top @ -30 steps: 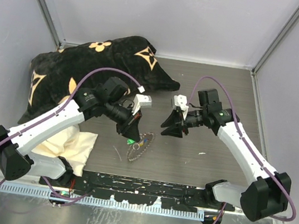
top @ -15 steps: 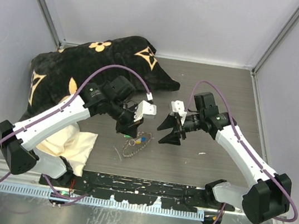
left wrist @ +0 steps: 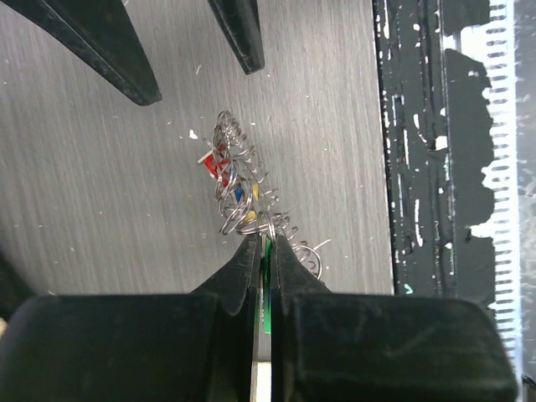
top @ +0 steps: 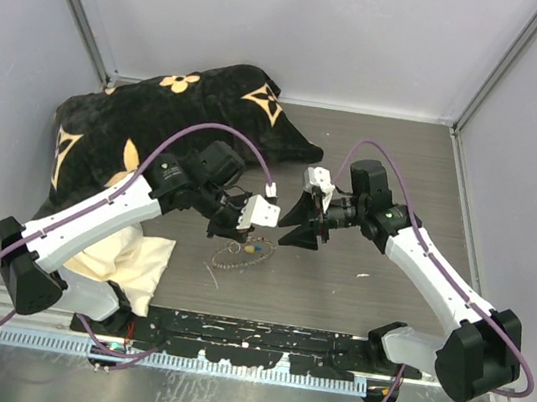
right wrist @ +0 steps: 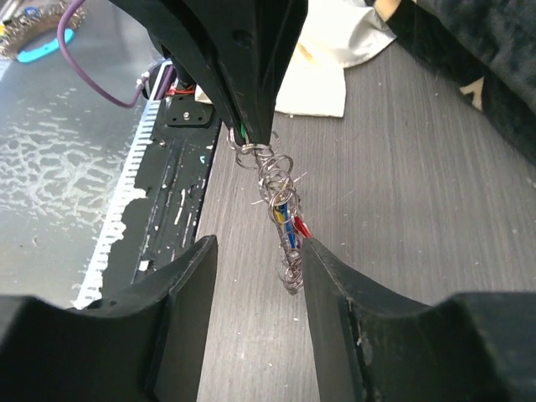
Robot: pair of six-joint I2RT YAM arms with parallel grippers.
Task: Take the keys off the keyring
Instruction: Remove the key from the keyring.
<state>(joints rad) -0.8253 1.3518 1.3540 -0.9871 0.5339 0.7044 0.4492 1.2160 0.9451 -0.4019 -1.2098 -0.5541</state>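
Observation:
My left gripper (left wrist: 266,243) is shut on a green key (left wrist: 266,285), whose plastic head shows between its jaws. From that grip the keyring (left wrist: 239,180), a silvery wire coil, trails out well above the table. A red key (left wrist: 216,163) and small blue and yellow ones are threaded on it. In the right wrist view the keyring (right wrist: 285,218) hangs between the spread fingers of my right gripper (right wrist: 256,244), close to the right finger, with the red key (right wrist: 301,228) beside it. From above, the left gripper (top: 229,226) and the right gripper (top: 303,228) face each other over the keyring (top: 240,254).
A black cushion with gold flower shapes (top: 160,114) fills the back left. A cream cloth (top: 123,260) lies at the front left beside the left arm. A black scuffed strip (top: 258,336) runs along the table's near edge. Grey walls close in both sides and the back.
The left gripper has turned, and the keyring with it. The right gripper has opened wider and moved left around the coil's free end.

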